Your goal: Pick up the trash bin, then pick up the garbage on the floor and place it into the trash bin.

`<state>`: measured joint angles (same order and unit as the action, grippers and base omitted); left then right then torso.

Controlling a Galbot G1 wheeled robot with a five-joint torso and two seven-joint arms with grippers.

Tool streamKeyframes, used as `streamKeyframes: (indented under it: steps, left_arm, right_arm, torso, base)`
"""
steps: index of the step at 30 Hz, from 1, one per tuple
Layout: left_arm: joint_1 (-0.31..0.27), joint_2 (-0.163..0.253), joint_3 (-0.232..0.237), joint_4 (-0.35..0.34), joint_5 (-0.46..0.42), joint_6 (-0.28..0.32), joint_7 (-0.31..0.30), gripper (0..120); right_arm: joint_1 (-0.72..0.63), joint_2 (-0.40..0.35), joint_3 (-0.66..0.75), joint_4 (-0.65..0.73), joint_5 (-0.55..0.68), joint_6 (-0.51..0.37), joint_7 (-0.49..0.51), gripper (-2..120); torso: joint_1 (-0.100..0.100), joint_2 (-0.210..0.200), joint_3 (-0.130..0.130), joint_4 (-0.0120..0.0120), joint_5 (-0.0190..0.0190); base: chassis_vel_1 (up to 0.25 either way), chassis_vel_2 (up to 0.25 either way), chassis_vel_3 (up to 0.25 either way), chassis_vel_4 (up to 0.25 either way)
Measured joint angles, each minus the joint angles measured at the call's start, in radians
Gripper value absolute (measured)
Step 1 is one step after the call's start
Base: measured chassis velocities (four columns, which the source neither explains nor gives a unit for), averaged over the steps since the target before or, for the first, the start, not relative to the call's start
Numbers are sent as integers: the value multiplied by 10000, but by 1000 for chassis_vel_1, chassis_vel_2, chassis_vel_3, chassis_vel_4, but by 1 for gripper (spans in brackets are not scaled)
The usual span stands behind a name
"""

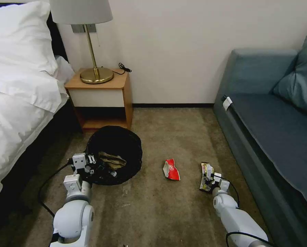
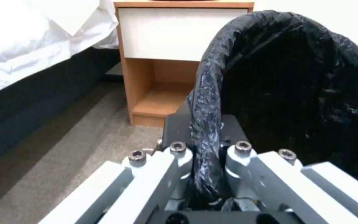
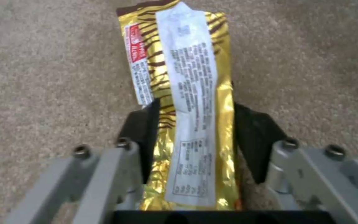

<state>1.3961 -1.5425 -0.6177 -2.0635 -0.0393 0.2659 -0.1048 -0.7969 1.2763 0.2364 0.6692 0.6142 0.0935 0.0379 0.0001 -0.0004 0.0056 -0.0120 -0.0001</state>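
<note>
Black-lined trash bin (image 1: 120, 151) rim clamped by left gripper (image 2: 207, 148) — right gripper (image 3: 195, 137) straddles gold wrapper (image 3: 183, 102), parted.

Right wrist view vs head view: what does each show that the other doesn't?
Right wrist alone: the gold bar wrapper lying between the right gripper's open black fingers, and its printed white back panel.

Head alone: the left gripper at the rim of the trash bin, a crumpled brown paper bag inside the bin, the red-white snack wrapper, nightstand, sofa.

Both: the wrapper, the right gripper, the carpet.
</note>
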Motion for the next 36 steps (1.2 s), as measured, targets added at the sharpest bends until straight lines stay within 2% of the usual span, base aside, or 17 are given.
streamKeyframes:
  steps: [2,3,5,7,9,23,36]
  left_arm:
    - [-5,10,-5,0,-18,-3,-1,4]
    - [-5,10,-5,0,-18,-3,-1,4]
    - [-25,14,-9,2,-28,-24,-1,4]
    - [-29,14,-9,4,-30,-26,-1,4]
    - [-41,11,-4,21,-33,-32,-1,4]
    - [-66,-14,10,59,-35,-68,-1,4]
    - [-71,-15,23,211,-97,-114,-18,4]
  right_arm:
    - [2,0,28,-62,-50,55,-24,28]
    - [2,0,28,-62,-50,55,-24,28]
    - [9,12,58,-107,-114,104,-46,16]
    - [10,12,63,-108,-123,113,-49,14]
    - [10,5,70,-110,-150,143,-61,1]
    - [4,-21,107,-24,-273,285,-115,0]
    - [-741,-501,195,2036,-203,400,58,0]
  torso:
    - [0,0,0,0,-1]
    - [0,0,0,0,-1]
    - [0,0,0,0,0]
    - [0,-1,0,0,0]
    - [0,0,0,0,0]
    - [0,0,0,0,0]
    - [0,0,0,-1,1]
  base:
    - [0,0,0,0]
    - [0,0,0,0]
    - [0,0,0,0]
    - [0,0,0,0]
    - [0,0,0,0]
    - [0,0,0,0]
    - [0,0,0,0]
